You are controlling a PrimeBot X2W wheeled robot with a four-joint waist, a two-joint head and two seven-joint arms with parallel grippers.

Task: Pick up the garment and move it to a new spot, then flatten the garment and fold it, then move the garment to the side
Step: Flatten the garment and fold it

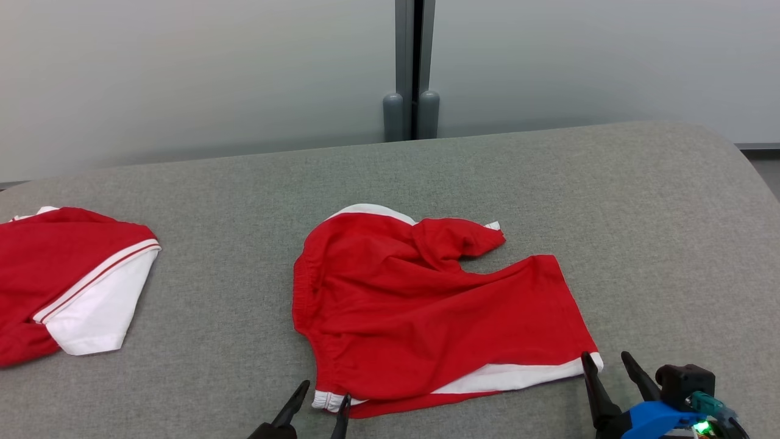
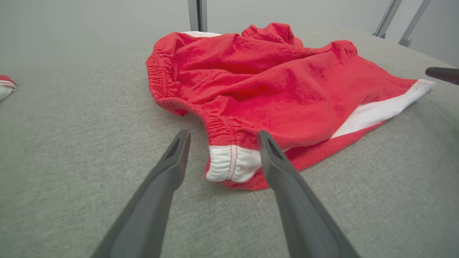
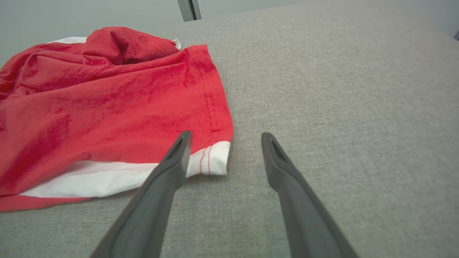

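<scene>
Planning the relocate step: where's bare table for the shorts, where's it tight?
Free: table right of the shorts; the strip behind them to the far edge; the gap between shorts and other garment at left. Tight: near edge, where left gripper and right gripper, both open, sit at the shorts' corners.

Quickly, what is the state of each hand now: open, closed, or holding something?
Left hand: open, holding nothing, by a white corner of the red shorts.
Right hand: open, holding nothing, by another white corner.
</scene>
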